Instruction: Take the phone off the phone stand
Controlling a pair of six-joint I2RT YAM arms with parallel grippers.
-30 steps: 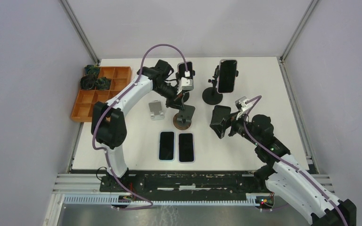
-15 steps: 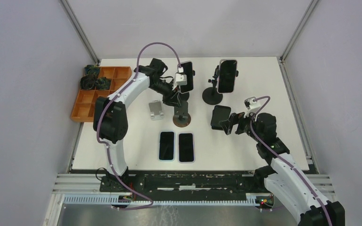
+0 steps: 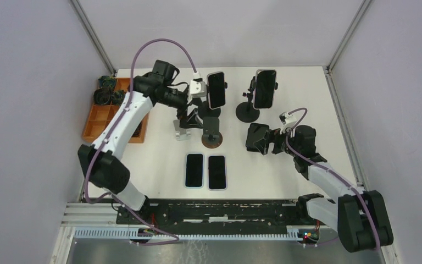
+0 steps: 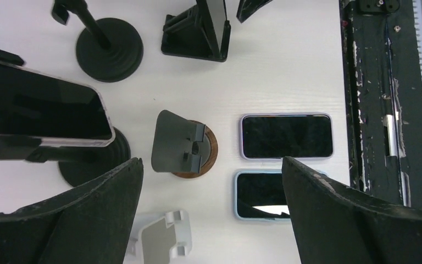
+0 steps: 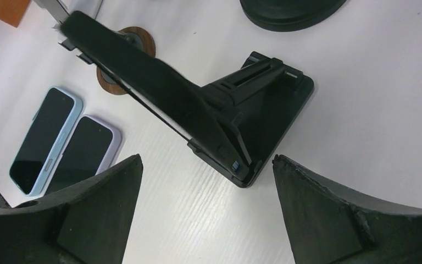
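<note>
Right wrist view looks across the white counter (image 5: 362, 165). The right pincer (image 5: 207, 158) is spread wide and empty. The left pincer (image 4: 210, 160), likewise spread, hangs over the far side. Just ahead of the right one sits the black stand (image 5: 275, 104), right of the counter's middle, with no phone on it. Best, I judge, to close on the stand's plate edges.

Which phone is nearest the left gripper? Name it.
The raised phone on the black-based stand, right beside the left gripper. The two flat phones lie toward the front edge; the other propped phone stands farther right.
</note>
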